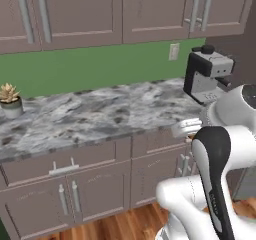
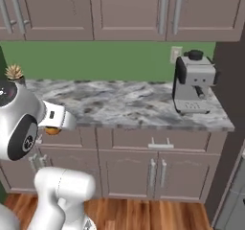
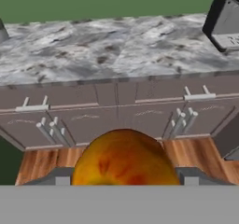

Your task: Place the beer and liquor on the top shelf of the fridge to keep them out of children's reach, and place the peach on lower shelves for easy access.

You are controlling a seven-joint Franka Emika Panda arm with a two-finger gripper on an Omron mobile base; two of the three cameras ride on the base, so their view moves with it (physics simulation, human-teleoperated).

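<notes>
Peach (image 3: 123,158) sits right between gripper (image 3: 123,183) fingers, clamped on both sides, held in air in front of brown lower cabinets (image 3: 116,111), above wood floor (image 3: 42,164). In right base view peach (image 2: 52,130) just peeks out under white hand. Marble counter (image 1: 95,114) ahead, coffee machine (image 1: 206,75) at its right end (small potted plant (image 1: 10,100) far left). Green wall (image 2: 95,61) behind.

Arm folded, hand level before base; fingers (image 3: 63,180) closed on peach (image 3: 122,158).
</notes>
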